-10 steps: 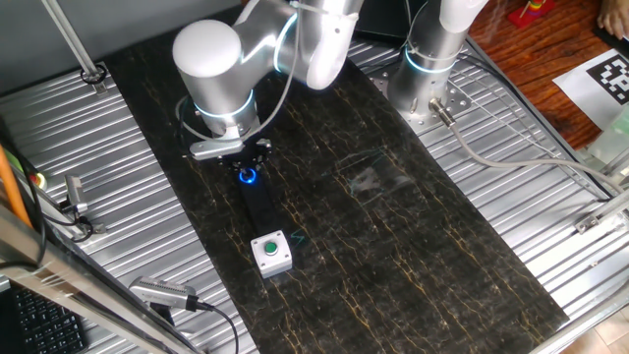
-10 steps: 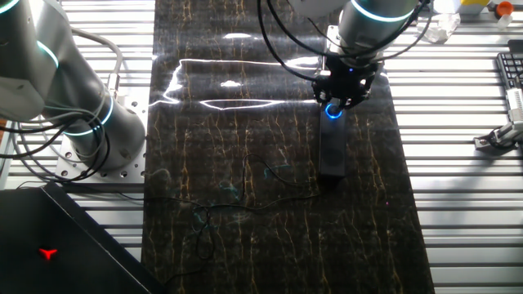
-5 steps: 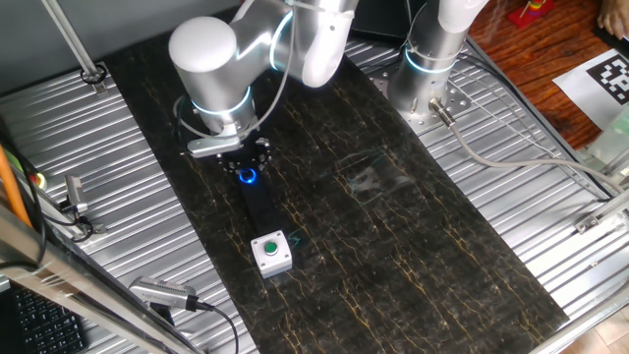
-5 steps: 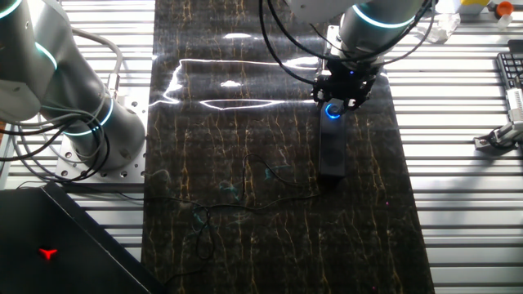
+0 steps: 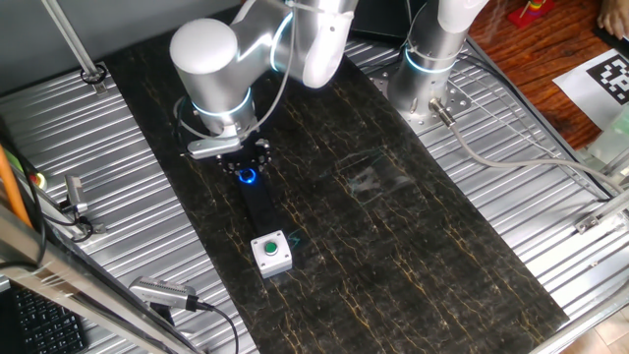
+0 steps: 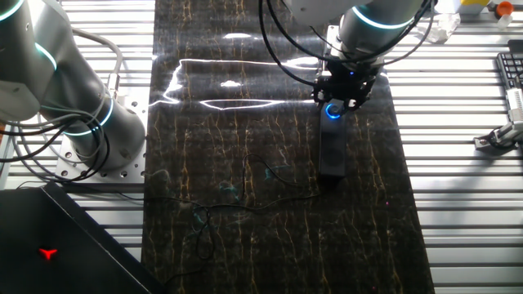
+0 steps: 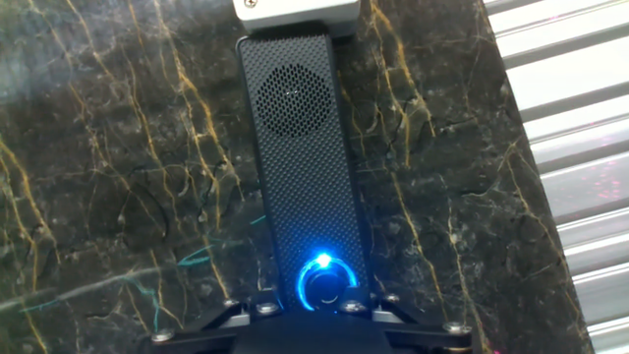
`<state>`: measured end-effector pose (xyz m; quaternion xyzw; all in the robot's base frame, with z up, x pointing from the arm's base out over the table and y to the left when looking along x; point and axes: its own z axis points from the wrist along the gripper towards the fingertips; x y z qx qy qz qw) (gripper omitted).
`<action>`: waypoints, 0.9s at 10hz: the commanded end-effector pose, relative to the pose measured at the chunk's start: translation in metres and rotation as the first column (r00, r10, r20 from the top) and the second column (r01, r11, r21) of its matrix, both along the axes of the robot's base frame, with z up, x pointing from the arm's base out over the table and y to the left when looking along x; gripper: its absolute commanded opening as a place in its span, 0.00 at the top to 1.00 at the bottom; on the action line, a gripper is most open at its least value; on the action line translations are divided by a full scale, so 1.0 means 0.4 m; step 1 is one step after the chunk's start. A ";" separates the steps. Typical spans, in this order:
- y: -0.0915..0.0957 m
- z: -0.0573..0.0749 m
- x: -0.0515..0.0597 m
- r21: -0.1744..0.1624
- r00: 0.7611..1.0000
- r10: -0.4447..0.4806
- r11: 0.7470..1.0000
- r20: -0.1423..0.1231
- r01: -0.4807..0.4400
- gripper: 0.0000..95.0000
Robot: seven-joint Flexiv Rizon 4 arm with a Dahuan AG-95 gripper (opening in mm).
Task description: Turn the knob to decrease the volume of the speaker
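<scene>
The speaker (image 7: 305,157) is a long, narrow black bar lying on the dark marbled mat; it also shows in one fixed view (image 5: 260,206) and in the other fixed view (image 6: 332,151). The knob (image 7: 327,285), a small black dial ringed with blue light, sits at the speaker's back end. It glows under the hand in one fixed view (image 5: 248,176) and in the other (image 6: 333,111). My gripper (image 5: 246,165) stands straight down over that end, its fingers partly open on either side of the knob. In the hand view only the gripper's dark base (image 7: 314,329) shows, just below the knob.
A small white box with a green button (image 5: 271,252) stands at the speaker's front end; its edge shows in the hand view (image 7: 295,12). A second arm's base (image 5: 429,69) stands at the back. Ribbed metal table (image 5: 118,177) lies on both sides of the mat. Thin wires (image 6: 245,200) lie on the mat.
The arm's upper joint has shifted slightly left and back while the hand stayed over the knob. The speaker and white box have not moved.
</scene>
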<state>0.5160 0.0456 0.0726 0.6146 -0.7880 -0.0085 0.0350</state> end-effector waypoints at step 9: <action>0.005 -0.009 0.012 -0.007 1.000 0.008 1.000 0.022 -0.008 0.40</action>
